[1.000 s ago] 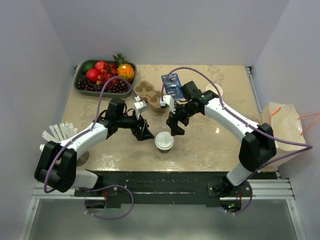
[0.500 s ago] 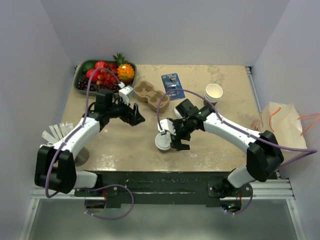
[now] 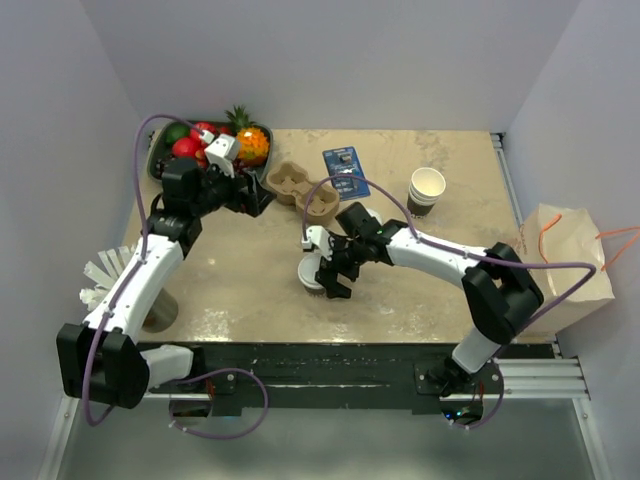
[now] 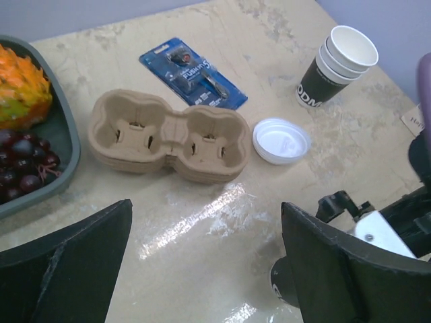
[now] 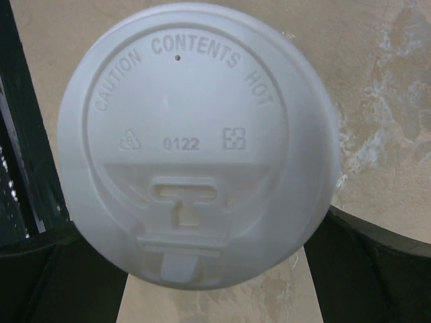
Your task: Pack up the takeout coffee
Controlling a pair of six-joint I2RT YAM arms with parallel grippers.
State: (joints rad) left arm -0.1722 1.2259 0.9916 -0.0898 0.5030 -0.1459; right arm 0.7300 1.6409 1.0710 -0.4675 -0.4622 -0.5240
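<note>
The takeout coffee (image 3: 310, 281), a dark cup under a white lid (image 5: 195, 141), stands upright near the table's front middle. My right gripper (image 3: 326, 273) is down around it and open. In the right wrist view one dark finger (image 5: 60, 276) stands on each side below the lid, which hides the cup body. My left gripper (image 3: 250, 199) is open and empty, back at the far left beside the fruit tray. In the left wrist view its fingers (image 4: 74, 259) frame bare table, and a sliver of the dark cup (image 4: 283, 288) shows by the right finger.
A pulp cup carrier (image 4: 168, 138) lies at the back middle, with a razor pack (image 4: 193, 73), a loose white lid (image 4: 281, 140) and stacked lidless cups (image 4: 337, 64) to its right. The fruit tray (image 3: 160, 172) sits back left. A paper bag (image 3: 570, 270) stands off the table's right edge.
My left arm has drawn back from the cup to the fruit tray. My right gripper has swung left and down until its fingers flank the cup.
</note>
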